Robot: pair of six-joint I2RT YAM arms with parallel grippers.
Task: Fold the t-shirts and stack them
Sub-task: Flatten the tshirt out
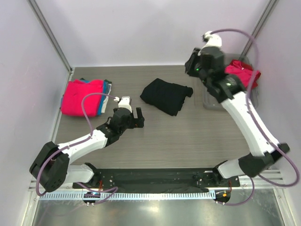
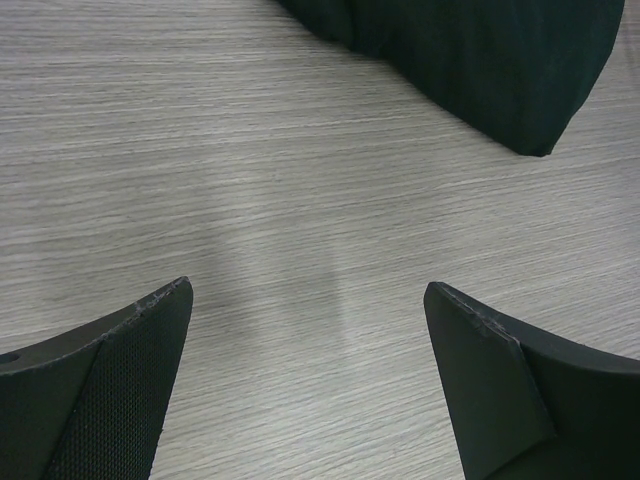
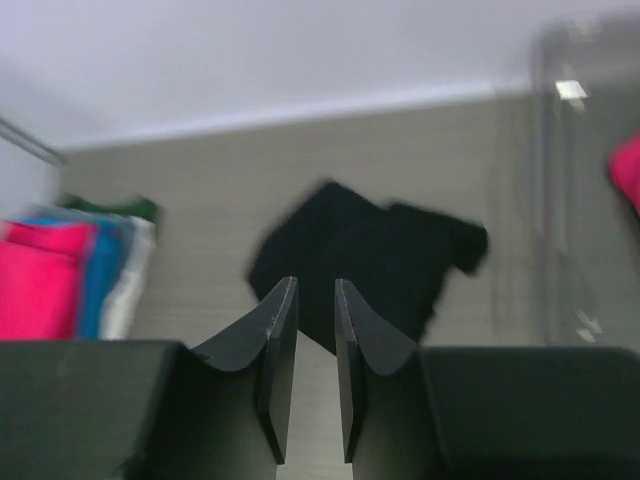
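- In the middle of the table (image 1: 188, 136) lies the black t-shirt (image 1: 165, 96), loosely bunched, one sleeve poking out to the right.
- The left gripper (image 1: 138, 117) hovers low just near of that shirt, not touching it. Its jaws are spread wide with nothing between them; the wrist view shows only bare wood grain under them.
- Over at the left edge sits the folded stack (image 1: 83, 96), with a bright pink t-shirt (image 1: 77, 99) on top and a teal-blue layer (image 1: 107, 87) peeking out at the side.
- The right gripper (image 3: 315, 285) is lifted high at the far right. Its jaws are drawn almost together (just a thin slit shows) and grip nothing.
- Behind the right arm, a red-pink t-shirt (image 1: 242, 73) rests in the clear tray (image 1: 210, 102), well apart from the black one.
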